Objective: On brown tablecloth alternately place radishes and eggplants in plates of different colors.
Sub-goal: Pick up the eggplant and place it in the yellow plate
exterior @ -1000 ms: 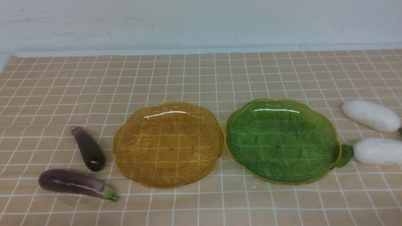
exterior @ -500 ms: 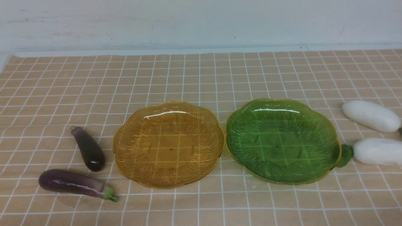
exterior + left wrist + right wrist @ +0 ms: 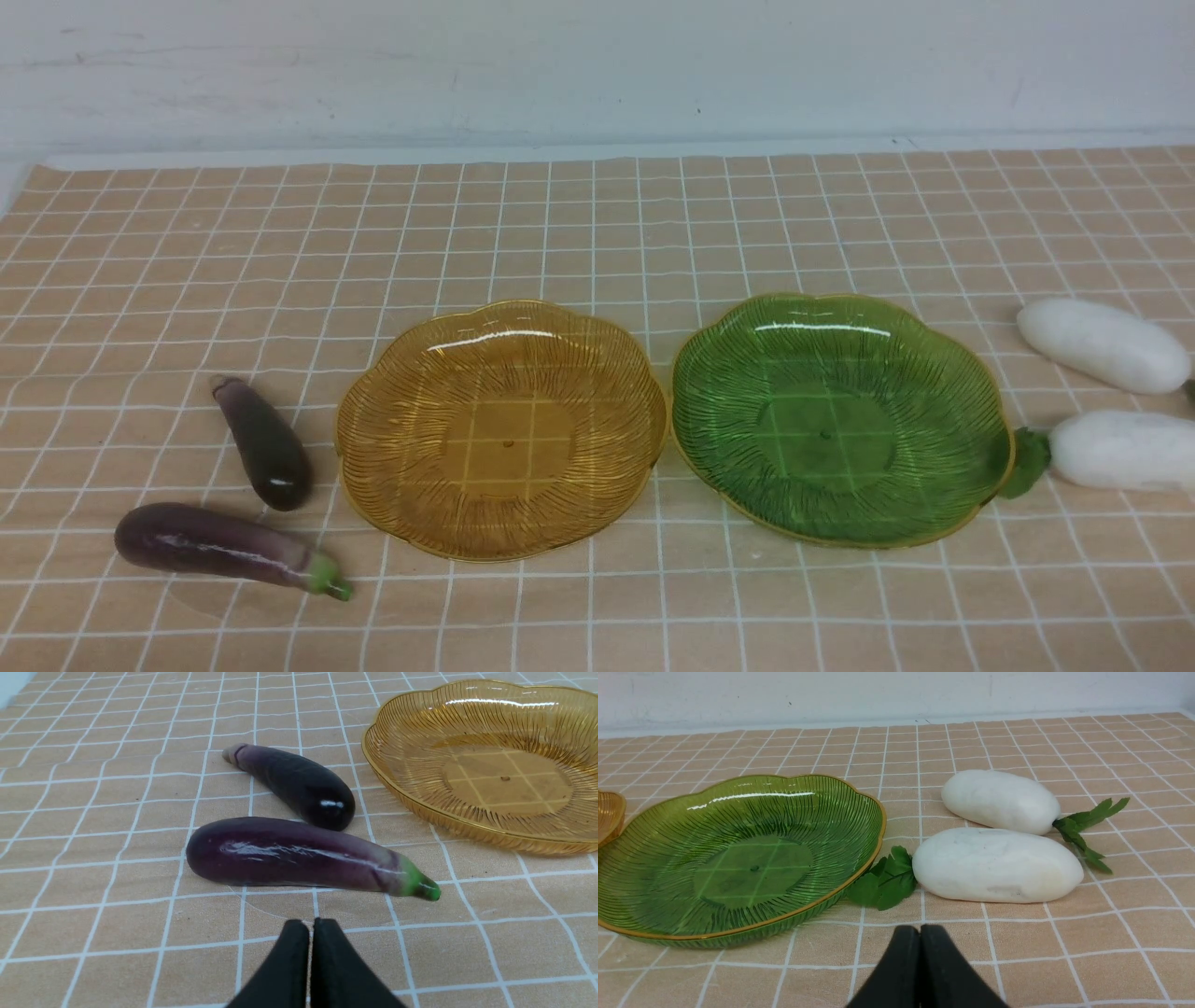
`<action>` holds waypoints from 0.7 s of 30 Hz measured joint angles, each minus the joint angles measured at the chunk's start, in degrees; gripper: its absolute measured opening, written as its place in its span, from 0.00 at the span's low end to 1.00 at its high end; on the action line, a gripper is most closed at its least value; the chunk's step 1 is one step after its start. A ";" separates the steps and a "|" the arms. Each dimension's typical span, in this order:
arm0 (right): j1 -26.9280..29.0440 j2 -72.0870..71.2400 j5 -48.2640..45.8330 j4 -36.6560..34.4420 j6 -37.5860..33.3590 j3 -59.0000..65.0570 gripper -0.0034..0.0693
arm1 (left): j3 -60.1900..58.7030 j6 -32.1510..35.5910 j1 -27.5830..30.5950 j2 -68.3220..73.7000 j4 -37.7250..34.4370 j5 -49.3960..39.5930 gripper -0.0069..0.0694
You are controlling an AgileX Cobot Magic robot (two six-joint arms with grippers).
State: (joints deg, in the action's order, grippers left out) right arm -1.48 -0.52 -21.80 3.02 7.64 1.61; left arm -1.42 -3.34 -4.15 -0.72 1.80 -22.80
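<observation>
While both plates lie bare, no vegetable is yet found sorted. At the middle of the brown tablecloth (image 3: 597, 233) the amber plate (image 3: 392, 439) is set on the left and the green plate (image 3: 719, 392) on the right, rims just beside each other; contact cannot be confirmed.

Both eggplants are laid left of the amber plate: the darker eggplant (image 3: 263, 443) just beside its rim, the lighter eggplant (image 3: 215, 546) nearer the robot, its green stem pointed toward the plate. Both radishes are laid right of the green plate: the nearer radish (image 3: 1125, 450) with its leaves (image 3: 1027, 462) against that plate's rim, the farther radish (image 3: 1102, 343) behind it.

This layout is judged deliberate: each kind is placed within reach of one arm, so that turns can be taken.

The left claw (image 3: 310, 926) is seen with its fingers pressed together and empty, poised above the table, well back from the lighter eggplant. The right claw (image 3: 920, 931) is likewise closed and empty, poised above the table, well back from the nearer radish.

The task is judged not begun. A claw must be opened before any pick; the glossy eggplant is expected to slip if gripped near its tapered end.
</observation>
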 joint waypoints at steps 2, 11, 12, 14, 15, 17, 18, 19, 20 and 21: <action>0.00 0.00 0.00 0.00 0.00 0.00 0.03 | 0.00 0.00 0.00 0.00 0.00 0.00 0.09; 0.00 0.00 0.00 -12.23 7.20 0.00 0.03 | -0.18 -7.10 0.00 0.00 -9.52 1.06 0.09; 0.00 0.00 0.00 -18.30 9.51 0.00 0.03 | -0.18 -11.71 0.00 0.00 -15.89 1.06 0.09; 0.00 0.00 0.00 -25.84 12.08 0.00 0.03 | -0.18 -19.60 0.00 0.00 -29.05 1.06 0.09; 0.00 0.00 0.00 -29.79 12.69 0.00 0.03 | -0.18 -22.68 0.00 0.00 -35.15 1.06 0.09; 0.00 0.00 0.13 -33.17 12.93 0.00 0.03 | -0.18 -26.00 0.00 0.00 -41.73 1.10 0.09; 0.00 0.00 0.56 -34.42 13.08 0.06 0.03 | -0.18 -26.31 0.00 0.00 -43.48 1.35 0.09; 0.00 0.00 0.85 -34.62 13.02 0.06 0.03 | -0.18 -26.08 0.00 0.00 -44.85 2.41 0.09; 0.00 0.00 1.33 -34.85 12.74 0.06 0.03 | -0.20 -25.56 0.00 0.00 -45.55 4.40 0.09; 0.00 0.00 1.79 -34.97 12.13 0.06 0.03 | -0.20 -24.95 0.00 0.00 -46.57 6.94 0.09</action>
State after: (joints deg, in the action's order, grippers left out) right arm -1.48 -0.52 -20.02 -31.95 19.77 1.67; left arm -1.61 -28.29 -4.15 -0.72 -44.77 -15.86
